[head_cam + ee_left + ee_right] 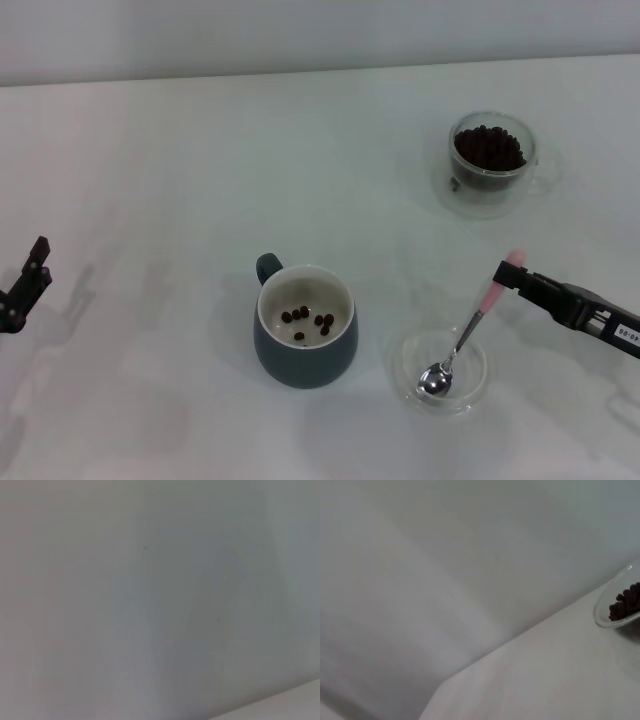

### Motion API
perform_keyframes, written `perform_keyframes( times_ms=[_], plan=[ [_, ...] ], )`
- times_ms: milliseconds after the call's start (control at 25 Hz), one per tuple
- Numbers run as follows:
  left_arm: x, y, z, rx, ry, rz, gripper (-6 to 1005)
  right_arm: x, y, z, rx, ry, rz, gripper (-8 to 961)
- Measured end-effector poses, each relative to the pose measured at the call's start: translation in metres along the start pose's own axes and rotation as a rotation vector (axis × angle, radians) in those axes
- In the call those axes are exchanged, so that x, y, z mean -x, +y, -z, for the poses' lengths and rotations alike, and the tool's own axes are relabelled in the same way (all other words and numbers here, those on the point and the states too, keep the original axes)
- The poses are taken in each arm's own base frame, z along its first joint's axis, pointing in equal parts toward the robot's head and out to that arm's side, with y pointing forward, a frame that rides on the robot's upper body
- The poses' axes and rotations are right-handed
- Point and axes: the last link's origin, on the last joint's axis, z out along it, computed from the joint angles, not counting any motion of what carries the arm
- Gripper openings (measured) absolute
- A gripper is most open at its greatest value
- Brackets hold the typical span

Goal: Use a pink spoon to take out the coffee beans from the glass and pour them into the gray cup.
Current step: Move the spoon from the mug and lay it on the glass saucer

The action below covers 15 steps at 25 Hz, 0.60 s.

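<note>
The right gripper (pixel 512 275) is clamped on the pale handle end of the pink spoon (pixel 462 340), whose silver bowl hangs below and to the left of the fingers, resting in a shallow clear saucer dish (pixel 474 392). The spoon's bowl looks empty, so I judge this the pause between scoops: either a return for another load or the spoon being set down. The gray cup (pixel 305 350) stands well to the left of the pincer and already holds a few coffee beans (pixel 308 320) on its cream floor. The glass (pixel 490 165) sits farther out on the table from the pincer, well apart, still heaped with dark beans; its rim also shows in the right wrist view (pixel 615 605). Another scoop calls for lifting the spoon clear of the saucer's rim and carrying it to the glass. Nothing stands between them. The left gripper (pixel 25 290) waits far left, apparently idle; I cannot tell how its fingers stand.
</note>
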Motion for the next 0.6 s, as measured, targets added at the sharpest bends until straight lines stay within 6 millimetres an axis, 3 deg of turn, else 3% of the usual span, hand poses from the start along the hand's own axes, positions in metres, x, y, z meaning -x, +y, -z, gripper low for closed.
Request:
perform_keyframes(
  times_ms=[600],
  plan=[
    [0.0019,0.0015,0.0004,0.002,-0.012,0.003,762,-0.0075,-0.0055,-0.0020,-0.044,0.023,-0.021,150]
  ],
)
